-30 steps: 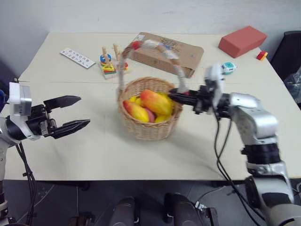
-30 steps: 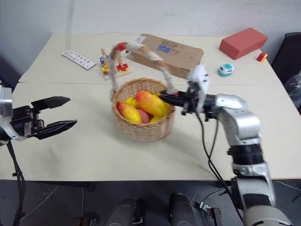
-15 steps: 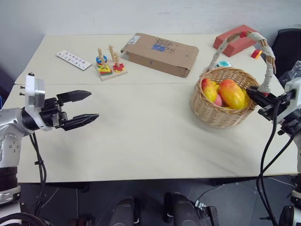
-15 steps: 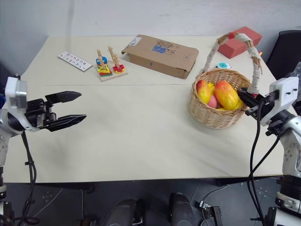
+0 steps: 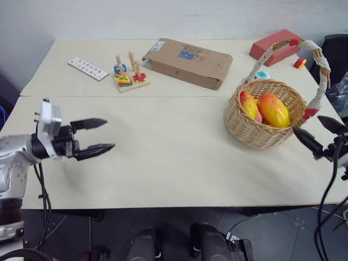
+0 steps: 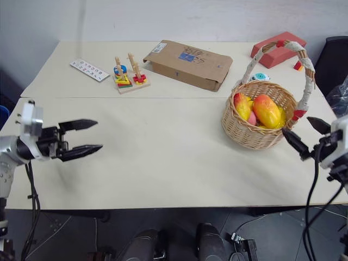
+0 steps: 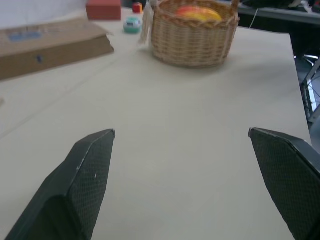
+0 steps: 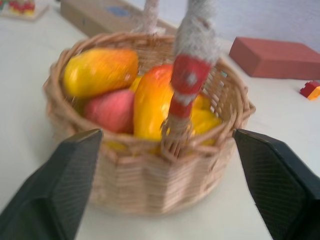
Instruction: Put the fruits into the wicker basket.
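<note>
Left eye view: the round tan woven wicker basket [image 5: 266,120] with its tall cloth-wrapped arched handle stands upright on the right part of the pale beige table [image 5: 163,163]. Two glossy oval yellow-to-orange-red toy mangoes [image 5: 273,109] lie inside it, side by side, with a pink piece between them. The right gripper [image 5: 315,135] sits just beside the basket's near-right wall, its two black fingers spread apart and holding nothing. The left gripper [image 5: 93,137] hangs over bare table at the far left, well apart from the basket, fingers spread and empty. Behind: a flat brown cardboard box [image 5: 187,61], a small wooden peg toy with coloured pieces [image 5: 129,74], a white printed card [image 5: 88,68], a red rectangular block [image 5: 273,44].

Right eye view: same layout; a small teal round object [image 6: 261,77] lies just behind the basket.

Left wrist view: the left gripper's black fingers [image 7: 82,175] stand wide apart over bare tabletop; the basket with fruit is far ahead, box off to one side.

Right wrist view: basket close ahead between the parted fingers [image 8: 65,175]; the red-banded handle base rises from the near rim, mangoes and the pink piece behind it. Nothing gripped.
</note>
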